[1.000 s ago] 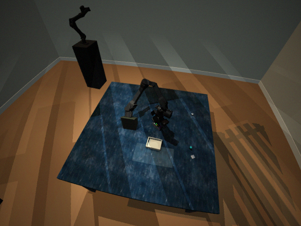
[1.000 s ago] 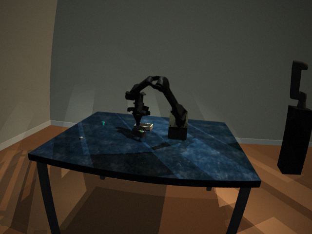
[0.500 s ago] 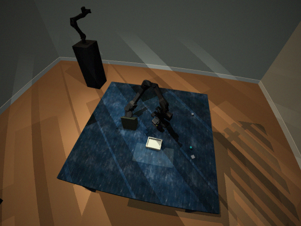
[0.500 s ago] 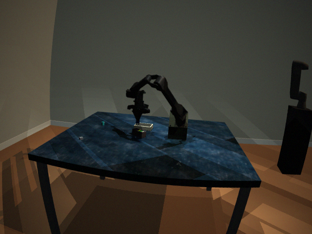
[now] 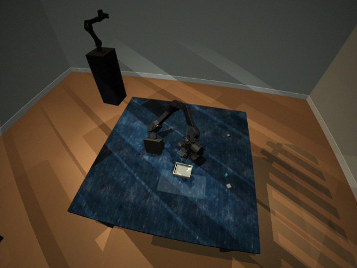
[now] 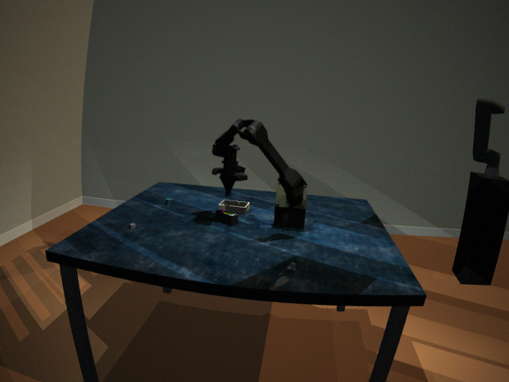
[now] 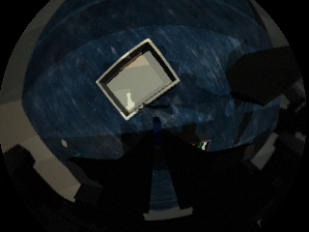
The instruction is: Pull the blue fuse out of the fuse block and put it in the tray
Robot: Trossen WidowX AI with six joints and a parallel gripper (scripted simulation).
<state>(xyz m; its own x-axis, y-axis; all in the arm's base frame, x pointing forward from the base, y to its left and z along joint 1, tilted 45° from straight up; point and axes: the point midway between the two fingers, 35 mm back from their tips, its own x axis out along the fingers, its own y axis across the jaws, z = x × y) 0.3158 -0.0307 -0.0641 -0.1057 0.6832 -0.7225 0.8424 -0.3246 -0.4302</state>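
Observation:
My gripper (image 6: pixel 227 189) (image 7: pixel 156 132) is shut on the blue fuse (image 6: pixel 227 194) (image 7: pixel 156 127), which points down from the fingertips, clear above the table. The fuse block (image 6: pixel 231 219), dark and small, stands on the table below the gripper, nearer the exterior camera than the tray. In it show a magenta fuse (image 6: pixel 223 211) and a green fuse (image 6: pixel 231 214) (image 7: pixel 198 145); the wrist view also shows a white fuse (image 7: pixel 204 145). The fingers hide part of the block there. The cream tray (image 5: pixel 182 170) (image 6: pixel 241 209) (image 7: pixel 140 82) is empty and lies ahead of the fuse in the wrist view.
A teal cube (image 5: pixel 226 175) (image 6: pixel 168 200) and a pale cube (image 5: pixel 228 185) lie to the tray's right in the top view. A grey cube (image 5: pixel 228 135) (image 6: pixel 131 225) lies farther back there. The arm's base box (image 5: pixel 153 146) (image 6: pixel 289 216) stands near the block. Another arm stands on a pedestal (image 5: pixel 106 76) beyond the table.

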